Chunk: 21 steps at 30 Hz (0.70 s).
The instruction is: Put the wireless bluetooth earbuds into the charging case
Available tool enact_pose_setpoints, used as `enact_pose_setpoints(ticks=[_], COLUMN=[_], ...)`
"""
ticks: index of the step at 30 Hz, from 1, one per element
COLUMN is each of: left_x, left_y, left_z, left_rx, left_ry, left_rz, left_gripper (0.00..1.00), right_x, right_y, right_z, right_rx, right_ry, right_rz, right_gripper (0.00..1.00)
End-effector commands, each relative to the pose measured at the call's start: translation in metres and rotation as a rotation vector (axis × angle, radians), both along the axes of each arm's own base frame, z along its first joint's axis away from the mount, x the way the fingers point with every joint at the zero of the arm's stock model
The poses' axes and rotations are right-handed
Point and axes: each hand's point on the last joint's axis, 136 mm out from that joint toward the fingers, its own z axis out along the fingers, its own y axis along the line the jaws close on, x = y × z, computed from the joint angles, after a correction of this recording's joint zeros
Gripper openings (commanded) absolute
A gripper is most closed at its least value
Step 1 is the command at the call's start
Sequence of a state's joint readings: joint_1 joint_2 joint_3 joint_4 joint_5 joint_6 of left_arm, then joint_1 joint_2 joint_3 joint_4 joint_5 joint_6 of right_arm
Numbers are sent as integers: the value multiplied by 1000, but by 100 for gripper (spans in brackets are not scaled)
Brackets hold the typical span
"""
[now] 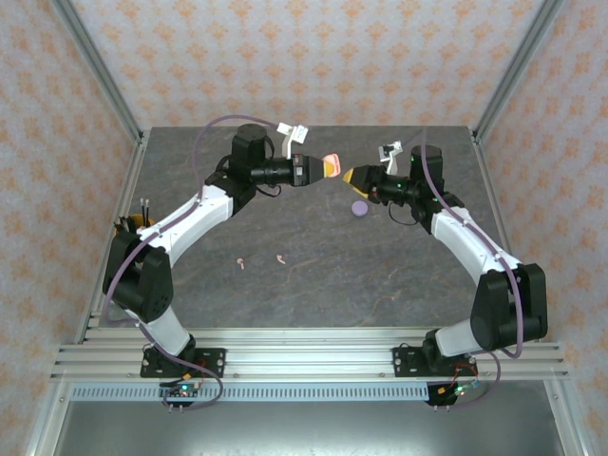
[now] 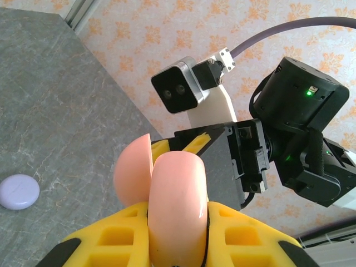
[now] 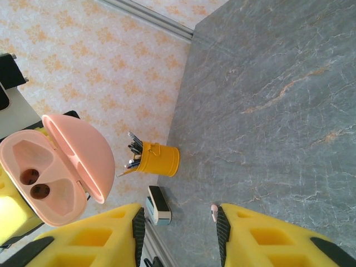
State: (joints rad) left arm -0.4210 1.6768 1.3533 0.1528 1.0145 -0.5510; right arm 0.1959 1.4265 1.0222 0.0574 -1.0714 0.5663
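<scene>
My left gripper point(image 1: 318, 168) is raised above the back of the table and shut on a pale pink charging case point(image 1: 331, 166). In the left wrist view the yellow fingers point(image 2: 111, 233) squeeze the case point(image 2: 178, 206) with its lid point(image 2: 132, 169) hinged open. The right wrist view shows the open case point(image 3: 50, 172) with both sockets empty. My right gripper point(image 1: 353, 176) faces it a short gap away, jaws apart point(image 3: 179, 222) with nothing between them. A tiny pink earbud point(image 3: 214, 212) peeks beside the right finger; contact unclear. Two pink earbuds point(image 1: 241, 261) point(image 1: 281, 257) lie mid-table.
A closed pale purple case point(image 1: 360, 208) lies on the table below the grippers, also in the left wrist view point(image 2: 19, 191). A yellow pencil cup point(image 3: 158, 158) and a small block point(image 3: 158, 204) stand at the table's left edge. Metal frame posts bound the back corners.
</scene>
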Motion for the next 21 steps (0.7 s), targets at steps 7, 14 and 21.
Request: enact_pose_setpoints(ticks=[7,14,21], left_x=[0,-1,-3], left_y=[-1,-2,-2], left_z=[5,5,6], left_rx=[-10,-2,0], left_ry=[-18,-40,-40], left_rz=[-30,-39,-42], left_gripper=[0,0,0], right_x=[-6,-7,-1], right_y=[5,17,24], right_z=[42,55,50], right_rx=[15,16,5], right_ry=[-115,-144,-133], right_rz=[34,66,74], right_gripper=[39,39,36])
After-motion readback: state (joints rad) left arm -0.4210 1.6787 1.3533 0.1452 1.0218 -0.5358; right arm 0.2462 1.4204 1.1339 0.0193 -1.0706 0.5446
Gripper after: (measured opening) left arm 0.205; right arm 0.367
